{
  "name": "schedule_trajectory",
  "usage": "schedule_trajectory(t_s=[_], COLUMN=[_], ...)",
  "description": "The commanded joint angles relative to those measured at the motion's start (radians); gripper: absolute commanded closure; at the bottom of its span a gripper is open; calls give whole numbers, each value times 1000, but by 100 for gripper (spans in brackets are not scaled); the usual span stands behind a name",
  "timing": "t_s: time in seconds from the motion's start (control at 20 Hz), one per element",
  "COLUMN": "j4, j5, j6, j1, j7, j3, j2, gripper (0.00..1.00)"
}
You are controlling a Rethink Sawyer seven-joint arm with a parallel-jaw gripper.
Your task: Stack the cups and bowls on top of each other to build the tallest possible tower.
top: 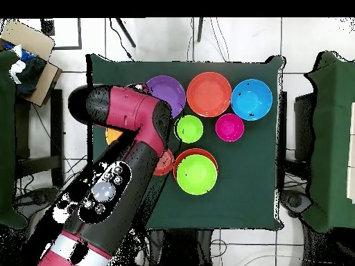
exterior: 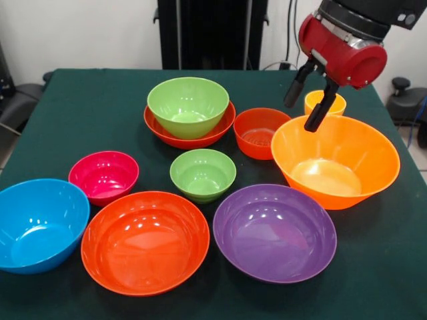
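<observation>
The tower was barely begun: only a medium green bowl (exterior: 188, 105) sat nested in a wide red-orange bowl (exterior: 163, 130) at the back of the worktop (exterior: 80, 100). The tool (exterior: 305, 103), fingers spread and empty, hung over the far rim of the large orange bowl (exterior: 335, 163), just beside the yellow cup (exterior: 333, 103). The other bowls, I judged, remained to be stacked: blue (exterior: 40, 223), pink (exterior: 103, 176), small green (exterior: 202, 175), purple (exterior: 274, 232) and two more red-orange (exterior: 145, 241).

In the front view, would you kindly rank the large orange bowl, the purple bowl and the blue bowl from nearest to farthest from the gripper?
1. Large orange bowl, directly under the gripper.
2. Purple bowl, toward the front.
3. Blue bowl, at the far left edge.
</observation>
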Motion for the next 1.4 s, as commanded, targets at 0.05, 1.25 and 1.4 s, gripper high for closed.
schedule_trajectory(t_s=[0.05,1.25,1.4], j4=[-15,50,88], j5=[10,9,1], j6=[-41,-175,-184], j1=[24,26,21], j7=[239,168,124], j3=[72,93,123], j2=[92,106,66], gripper=[0,0,0])
